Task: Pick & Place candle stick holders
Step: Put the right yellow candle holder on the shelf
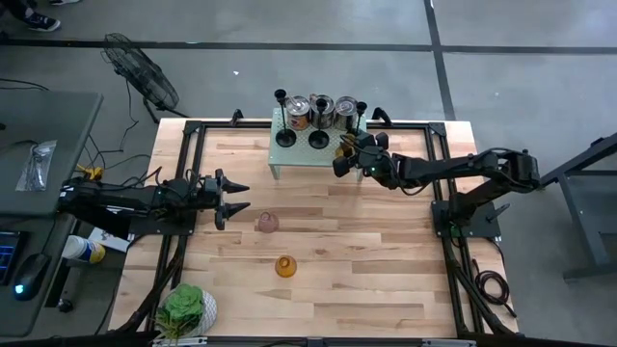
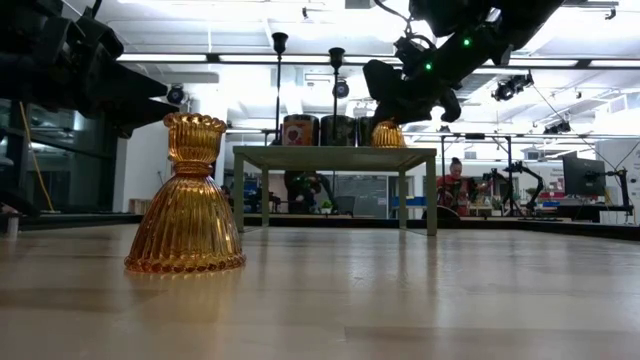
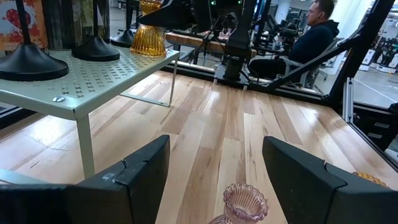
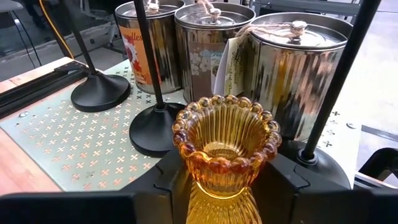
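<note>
Presently an amber holder (image 4: pixel 225 152) is gripped by its neck between the fingers of the right gripper (image 1: pixel 345 157), at the right edge of a small green stand (image 1: pixel 294 154) near the tabletop's (image 1: pixel 386 260) far side. On the stand three black holders are seen: one (image 4: pixel 99 90) beside the tins (image 4: pixel 205 43), one (image 4: pixel 155 127) just behind the amber holder, and a third (image 4: pixel 320 162) at its other side. The held holder rests on the stand.

Out on the tabletop a second amber holder (image 1: pixel 285 265) stands upright, well apart from the stand. A pink holder (image 1: pixel 267 222) stands between it and the stand, just ahead of the left gripper (image 1: pixel 234 200), whose fingers are spread wide with nothing between them. A green plant (image 1: pixel 185 308) sits at the near left corner. Beyond the tabletop a seated person (image 3: pixel 311 37) is visible.
</note>
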